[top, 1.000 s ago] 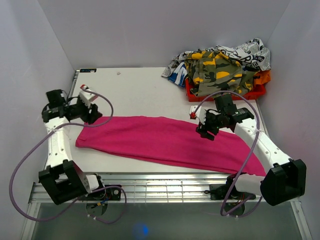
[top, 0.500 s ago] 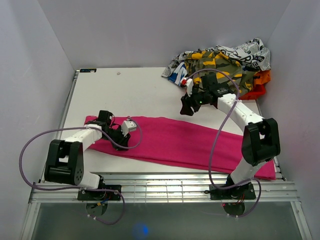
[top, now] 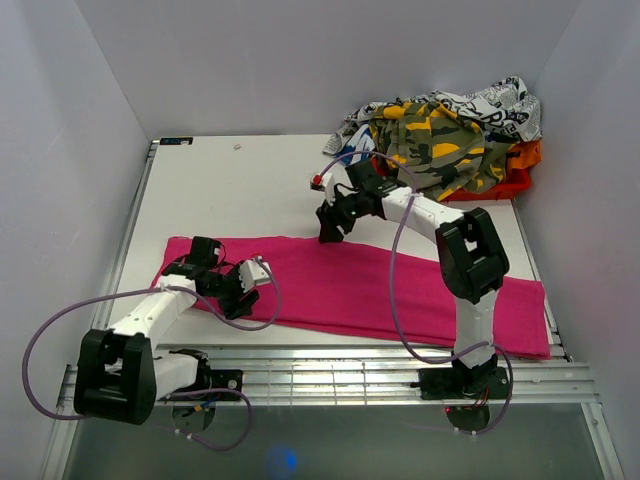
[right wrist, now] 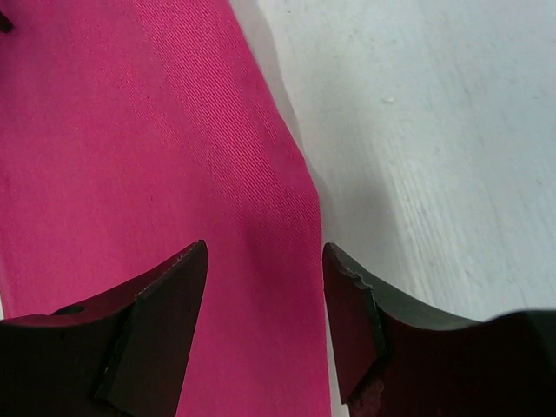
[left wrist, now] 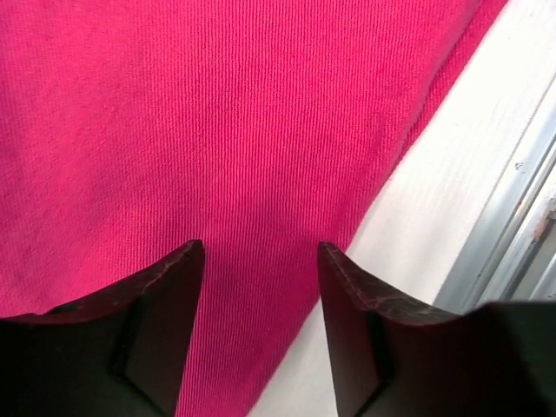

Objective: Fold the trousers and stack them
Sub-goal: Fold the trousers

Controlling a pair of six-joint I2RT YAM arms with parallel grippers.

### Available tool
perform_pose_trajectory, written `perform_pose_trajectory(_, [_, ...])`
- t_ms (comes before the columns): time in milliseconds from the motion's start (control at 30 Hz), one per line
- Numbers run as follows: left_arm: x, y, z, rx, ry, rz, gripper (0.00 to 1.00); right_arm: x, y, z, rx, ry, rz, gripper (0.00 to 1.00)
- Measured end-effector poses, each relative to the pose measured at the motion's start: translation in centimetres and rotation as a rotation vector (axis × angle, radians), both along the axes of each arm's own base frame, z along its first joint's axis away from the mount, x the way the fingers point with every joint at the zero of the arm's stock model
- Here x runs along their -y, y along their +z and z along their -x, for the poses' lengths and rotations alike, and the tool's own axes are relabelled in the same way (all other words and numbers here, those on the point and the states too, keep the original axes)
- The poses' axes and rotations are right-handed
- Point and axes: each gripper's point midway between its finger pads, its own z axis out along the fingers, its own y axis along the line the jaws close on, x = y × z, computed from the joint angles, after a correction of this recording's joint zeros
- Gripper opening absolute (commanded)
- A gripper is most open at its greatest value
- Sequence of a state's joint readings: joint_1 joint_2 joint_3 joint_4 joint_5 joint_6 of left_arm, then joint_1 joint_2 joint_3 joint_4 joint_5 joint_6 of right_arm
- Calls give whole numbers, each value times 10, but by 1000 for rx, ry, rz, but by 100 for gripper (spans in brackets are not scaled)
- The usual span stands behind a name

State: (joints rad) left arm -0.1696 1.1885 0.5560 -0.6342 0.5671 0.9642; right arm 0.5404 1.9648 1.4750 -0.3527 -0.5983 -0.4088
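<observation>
I see one red bin (top: 512, 186) at the far right corner, heaped with a pile of clothes (top: 435, 135), camouflage on top. One pair of pink trousers (top: 380, 285) lies flat on the near half of the table (top: 240, 190), long axis left to right, its right end slanting nearer the bases. My two grippers both stand with jaws apart, holding nothing: the left gripper (top: 243, 290) over the trousers' near edge by the left end, the right gripper (top: 328, 228) at their far edge near the middle.

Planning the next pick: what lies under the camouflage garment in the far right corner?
A red bin shows beneath the camouflage garment, and a blue-striped cloth pokes out at its left, a white printed one behind it and an orange one at its right. Whatever else fills the bin is covered.
</observation>
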Motion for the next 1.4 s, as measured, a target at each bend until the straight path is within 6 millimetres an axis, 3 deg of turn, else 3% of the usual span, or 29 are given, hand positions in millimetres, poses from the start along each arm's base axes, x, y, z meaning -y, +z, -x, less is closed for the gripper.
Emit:
perform_pose_trajectory(100, [1,17,-1,16,39,19,69,-16,-18,5,-26,24,10,65])
perform_pose_trajectory(200, [7,47,-19,61,98,59,70,-26,-35,7,-45,42,23,63])
perform_pose_trajectory(300, [14,84,-44,111,181,120,72,-32,-48,10,-61,62,32,45])
perform_pose_trajectory(333, [16,95,-51,119,217,143,72,-34,-50,12,-64,71,33,29])
perform_pose_trajectory(367, [17,107,-59,131,252,165,73,-35,-51,14,-61,82,35,23])
perform_pose_trajectory(500, [10,143,-90,140,434,237,73,-39,-49,27,-24,113,39,12])
perform_pose_trajectory(633, [-3,165,-122,132,607,276,70,-42,-38,59,93,175,79,8])
perform_pose_trajectory(800, [-7,171,-135,96,716,301,68,-56,-23,104,322,270,132,8])
perform_pose_trajectory(967, [-4,161,-137,24,734,295,66,-57,-49,135,514,326,251,8])
perform_pose_trajectory(1100, [3,141,-128,-83,686,273,64,-55,-68,139,623,338,353,8])
perform_pose_trajectory(1233, [11,127,-120,-160,615,252,65,-60,-70,135,726,317,408,8])
perform_pose_trajectory(1400, [27,123,-113,-175,513,217,62,-62,-70,136,852,305,438,8])
